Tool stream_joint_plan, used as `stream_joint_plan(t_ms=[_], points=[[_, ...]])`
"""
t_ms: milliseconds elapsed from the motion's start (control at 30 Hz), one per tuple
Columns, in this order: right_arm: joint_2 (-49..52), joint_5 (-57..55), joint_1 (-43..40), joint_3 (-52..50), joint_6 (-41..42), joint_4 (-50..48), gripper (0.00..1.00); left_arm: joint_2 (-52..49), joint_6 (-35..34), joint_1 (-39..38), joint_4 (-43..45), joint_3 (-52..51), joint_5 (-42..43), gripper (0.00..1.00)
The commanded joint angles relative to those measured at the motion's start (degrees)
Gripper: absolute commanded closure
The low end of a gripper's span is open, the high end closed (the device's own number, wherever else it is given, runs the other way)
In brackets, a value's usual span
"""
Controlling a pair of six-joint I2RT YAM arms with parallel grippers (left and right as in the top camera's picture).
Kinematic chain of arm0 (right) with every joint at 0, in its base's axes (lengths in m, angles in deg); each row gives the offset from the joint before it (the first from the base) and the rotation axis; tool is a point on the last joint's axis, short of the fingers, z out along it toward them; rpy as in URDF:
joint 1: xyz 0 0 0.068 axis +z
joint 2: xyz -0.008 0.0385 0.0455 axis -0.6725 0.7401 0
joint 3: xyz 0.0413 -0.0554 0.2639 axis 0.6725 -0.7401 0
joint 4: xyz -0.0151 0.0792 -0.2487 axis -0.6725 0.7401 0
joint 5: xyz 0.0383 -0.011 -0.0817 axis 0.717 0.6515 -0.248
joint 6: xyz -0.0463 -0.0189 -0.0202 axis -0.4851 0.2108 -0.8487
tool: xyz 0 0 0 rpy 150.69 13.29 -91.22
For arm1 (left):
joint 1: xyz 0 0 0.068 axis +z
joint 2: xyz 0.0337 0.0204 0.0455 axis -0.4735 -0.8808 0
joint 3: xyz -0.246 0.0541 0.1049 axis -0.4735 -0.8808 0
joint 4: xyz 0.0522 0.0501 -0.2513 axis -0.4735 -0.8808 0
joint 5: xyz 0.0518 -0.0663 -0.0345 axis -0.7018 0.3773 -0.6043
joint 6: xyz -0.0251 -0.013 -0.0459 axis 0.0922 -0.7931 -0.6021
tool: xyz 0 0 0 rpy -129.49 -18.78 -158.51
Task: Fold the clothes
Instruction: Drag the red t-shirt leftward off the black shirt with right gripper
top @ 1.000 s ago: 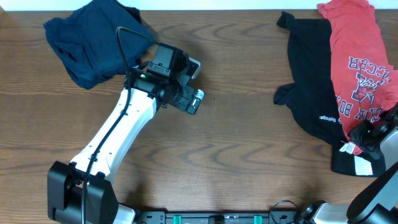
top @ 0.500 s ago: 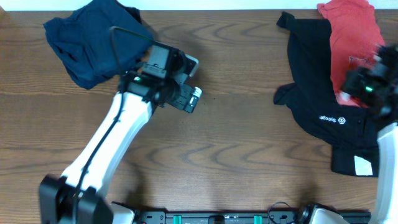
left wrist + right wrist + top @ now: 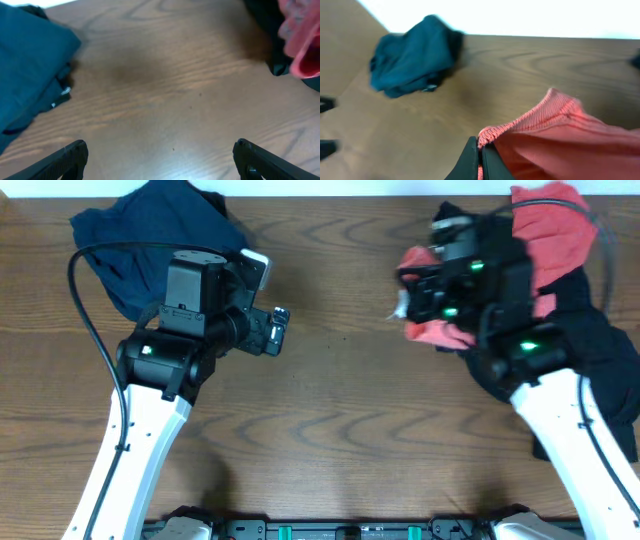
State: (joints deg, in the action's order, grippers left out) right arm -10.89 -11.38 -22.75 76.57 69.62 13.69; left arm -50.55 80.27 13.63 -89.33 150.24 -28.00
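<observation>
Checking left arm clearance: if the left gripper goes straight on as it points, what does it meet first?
Probably the bare table: only wood shows between the open fingers of the left gripper. The navy shirt and the red-orange shirt lie off to either side. Its height is unclear.

Lighting bright, even and diffuse from above; shadows on the surface (image 3: 340, 430) are faint and soft-edged. Overhead view is sharp except for the motion-blurred right gripper and the red shirt it holds; both wrist views are soft, with the red shirt (image 3: 300, 45) and navy shirt (image 3: 412, 55) smeared. Beyond the surface's far edge the background (image 3: 545, 15) is blown out white.
</observation>
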Motion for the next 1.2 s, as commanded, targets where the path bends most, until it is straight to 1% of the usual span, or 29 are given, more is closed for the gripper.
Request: stream_joint_plan(t_ms=[0,100,200,367,433,500,700,733,767,800,833,867,900,1033,1167], points=[[3.4,-1.1,5.3,1.0,2.6,-0.5,0.99,-0.7,-0.7,0.3,-0.6,1.0,-0.5,0.06],[6.9,-1.2,9.3,1.0,2.5,-1.9,0.99,-1.0,-0.7,0.3,-0.6,1.0,-0.5,0.06],[8.9,-0.9,11.2,1.0,2.9,-4.3,0.99,-1.0,-0.7,0.3,-0.6,1.0,-0.5,0.06],[9.8,1.2,13.6,1.1,3.8,-12.0,0.99,-1.0,-0.7,0.3,-0.6,1.0,-3.0,0.06],[9.8,1.2,14.4,1.8,3.8,-13.2,0.99,-1.0,-0.7,0.5,-0.6,1.0,-3.7,0.06],[9.8,1.2,15.3,2.8,3.8,-13.2,0.99,-1.0,-0.9,1.4,-0.6,1.0,-3.7,0.06],[10.3,0.0,18.7,4.1,2.0,-10.2,0.99,-1.0,-5.2,7.1,-0.6,1.0,-3.7,0.06],[10.5,-0.8,19.3,4.1,1.6,-9.1,0.96,-1.0,-5.7,7.9,-0.6,1.0,-3.7,0.06],[10.7,-1.3,19.7,4.1,0.8,-8.0,0.81,-1.0,-5.7,8.5,-0.6,1.0,-3.7,0.06],[10.9,-1.6,20.1,4.1,-0.5,-6.8,0.55,-1.0,-5.7,9.0,-0.6,1.0,-3.7,0.06],[10.9,-2.1,20.2,4.1,-1.5,-5.2,0.26,-1.0,-5.7,9.2,-0.6,1.0,-3.7,0.06],[10.8,-3.0,20.2,4.1,-1.7,-3.8,0.04,-1.0,-5.7,9.3,-0.6,1.0,-3.7,0.06],[10.7,-4.6,20.0,4.2,-1.9,-2.2,0.01,-1.0,-5.7,9.3,-0.6,1.0,-3.7,0.06],[9.6,-12.2,16.0,5.1,-2.9,4.8,0.01,-1.0,-5.7,9.2,-0.6,1.0,-3.7,0.06],[9.0,-18.0,7.3,5.1,-5.3,10.5,0.01,-1.0,-5.7,9.2,-0.6,1.0,-2.8,0.06]])
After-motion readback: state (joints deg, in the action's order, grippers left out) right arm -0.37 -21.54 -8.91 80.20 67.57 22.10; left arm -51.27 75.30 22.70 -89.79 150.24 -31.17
